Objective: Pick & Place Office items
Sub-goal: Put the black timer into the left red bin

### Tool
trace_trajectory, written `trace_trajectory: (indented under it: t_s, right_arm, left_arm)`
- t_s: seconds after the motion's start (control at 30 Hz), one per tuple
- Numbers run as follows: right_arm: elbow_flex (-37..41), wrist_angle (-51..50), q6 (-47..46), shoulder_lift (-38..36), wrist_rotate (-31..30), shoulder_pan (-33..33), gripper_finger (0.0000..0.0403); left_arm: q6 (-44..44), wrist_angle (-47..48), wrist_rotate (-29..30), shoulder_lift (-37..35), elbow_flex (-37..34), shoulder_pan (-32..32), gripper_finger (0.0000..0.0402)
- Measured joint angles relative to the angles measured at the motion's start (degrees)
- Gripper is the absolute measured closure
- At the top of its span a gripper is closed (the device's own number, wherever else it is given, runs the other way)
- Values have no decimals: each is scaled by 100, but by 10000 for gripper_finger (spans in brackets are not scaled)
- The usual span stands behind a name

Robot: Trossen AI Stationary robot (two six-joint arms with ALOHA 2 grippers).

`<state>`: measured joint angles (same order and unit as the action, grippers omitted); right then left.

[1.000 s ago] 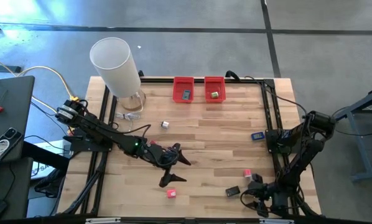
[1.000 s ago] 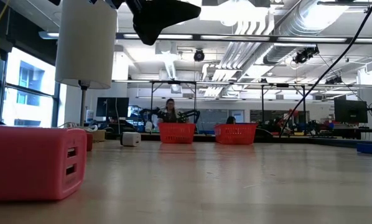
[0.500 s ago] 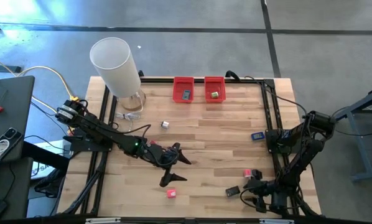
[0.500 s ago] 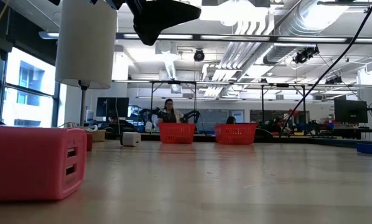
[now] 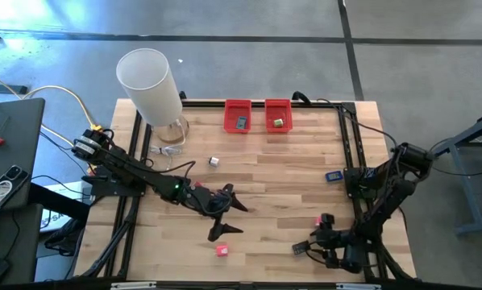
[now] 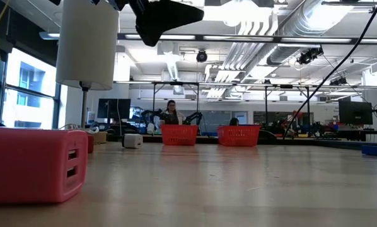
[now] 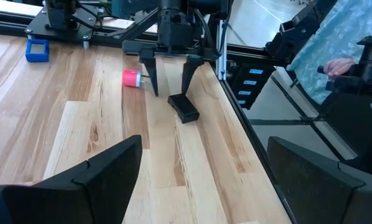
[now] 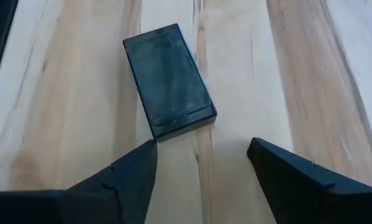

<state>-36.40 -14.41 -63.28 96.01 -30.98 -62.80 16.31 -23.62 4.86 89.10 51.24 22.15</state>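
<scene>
The right gripper [image 8: 201,165] hangs over a flat black block [image 8: 168,79] near the front right corner of the tabletop [image 5: 273,169], fingers spread wide with the block just ahead of the tips. The piece looks rigid, matte and light, a slim rectangle with squared edges; pinching across its two long sides seems the surest hold, though so low a profile could slip. A pink piece [image 7: 131,77] lies just beside it on the pale wood planks. The left gripper [image 5: 225,216] waits over the tabletop's front centre, fingers also apart, holding nothing.
</scene>
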Motion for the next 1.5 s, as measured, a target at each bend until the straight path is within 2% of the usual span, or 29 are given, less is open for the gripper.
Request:
trace_trajectory:
  t_s: [0.53, 0.97, 1.5]
  right_arm:
    - [31, 409, 663, 2, 164, 156, 151]
    - [31, 1049, 1847, 2, 664, 693, 151]
    - [33, 1708, 1865, 198, 520, 980, 151]
  left_arm:
    - [-2, -2, -2, 0, -2, -68, 64]
    - [0, -72, -3, 0, -2, -68, 64]
    - [45, -107, -8, 0, -2, -381, 64]
